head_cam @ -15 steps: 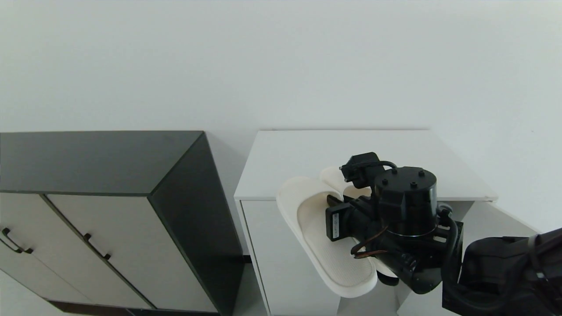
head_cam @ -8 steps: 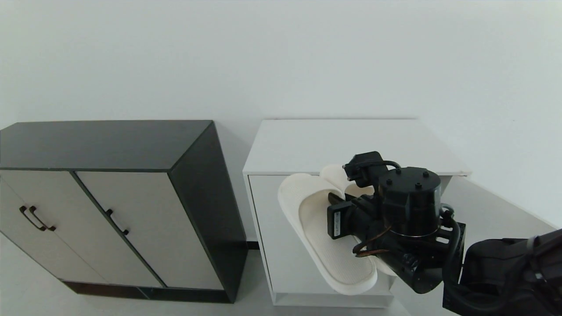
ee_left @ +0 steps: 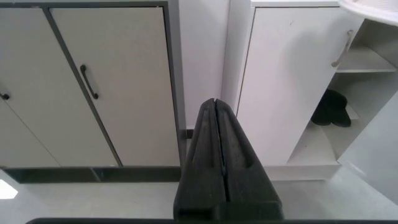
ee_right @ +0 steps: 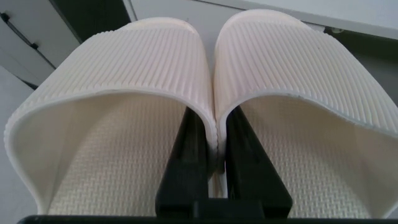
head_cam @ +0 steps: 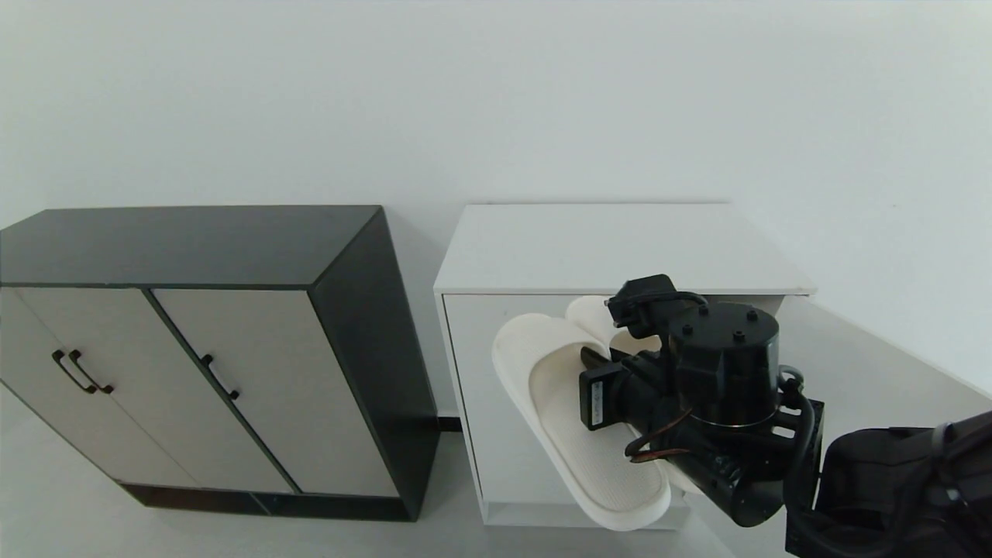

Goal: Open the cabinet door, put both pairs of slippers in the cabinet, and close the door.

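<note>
Left of the white cabinet (head_cam: pixel 620 248) stands a dark cabinet (head_cam: pixel 194 248) with shut doors (head_cam: pixel 256 387), and the left gripper (ee_left: pixel 215 106) is squeezed shut on nothing. The white cabinet looks open, with black slippers (ee_left: pixel 333 109) already on a low shelf (ee_left: pixel 314 143) inside. In front of it the right gripper (ee_right: pixel 214 134) pinches the white slippers (head_cam: pixel 573 434); I think they go in next, then the door (ee_left: pixel 286 87) shuts.

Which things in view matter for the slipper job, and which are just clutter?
Job:
white slippers, clamped in the right gripper
white cabinet, open on one side
dark slippers on its lower shelf

Lying about:
black cabinet, all three doors shut
</note>
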You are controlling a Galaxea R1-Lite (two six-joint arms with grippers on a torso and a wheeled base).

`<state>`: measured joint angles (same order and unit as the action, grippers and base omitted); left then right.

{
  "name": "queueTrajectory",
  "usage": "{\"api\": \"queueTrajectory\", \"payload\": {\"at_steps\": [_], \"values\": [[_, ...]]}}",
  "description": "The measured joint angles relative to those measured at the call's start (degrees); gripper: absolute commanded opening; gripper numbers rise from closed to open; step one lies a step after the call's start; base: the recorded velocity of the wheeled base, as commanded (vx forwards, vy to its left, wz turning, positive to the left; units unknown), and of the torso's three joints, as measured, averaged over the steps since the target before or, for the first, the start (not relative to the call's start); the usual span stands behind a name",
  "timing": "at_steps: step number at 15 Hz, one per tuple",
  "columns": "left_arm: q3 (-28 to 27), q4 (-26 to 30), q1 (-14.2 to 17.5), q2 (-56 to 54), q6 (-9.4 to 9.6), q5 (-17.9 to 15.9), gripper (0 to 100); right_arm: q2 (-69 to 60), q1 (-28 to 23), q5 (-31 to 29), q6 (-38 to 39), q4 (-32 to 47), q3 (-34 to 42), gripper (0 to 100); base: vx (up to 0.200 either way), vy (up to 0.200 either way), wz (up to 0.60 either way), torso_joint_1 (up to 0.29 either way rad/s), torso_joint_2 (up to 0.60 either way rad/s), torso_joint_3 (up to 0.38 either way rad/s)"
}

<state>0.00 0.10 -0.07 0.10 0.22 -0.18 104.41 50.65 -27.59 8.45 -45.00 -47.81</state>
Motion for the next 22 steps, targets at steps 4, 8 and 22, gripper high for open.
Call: {"api": "queueTrajectory", "payload": {"at_steps": [4, 8, 22], "values": [[0.0, 0.0, 0.0, 0.0, 0.05, 0.0, 0, 0.0, -0.2, 0.0, 0.0, 0.0, 0.1, 0, 0.0, 0.0, 0.0, 0.0, 0.0, 0.0], [0.0, 0.0, 0.0, 0.0, 0.07, 0.0, 0, 0.0, -0.4, 0.0, 0.0, 0.0, 0.2, 0, 0.0, -0.15, 0.0, 0.003, 0.0, 0.002], [0.0, 0.0, 0.0, 0.0, 0.0, 0.0, 0, -2.4, -0.2, 1.1, -0.2, 0.4, 3.7, 0, 0.0, -0.157, 0.0, 0.002, 0.0, 0.003]]}}
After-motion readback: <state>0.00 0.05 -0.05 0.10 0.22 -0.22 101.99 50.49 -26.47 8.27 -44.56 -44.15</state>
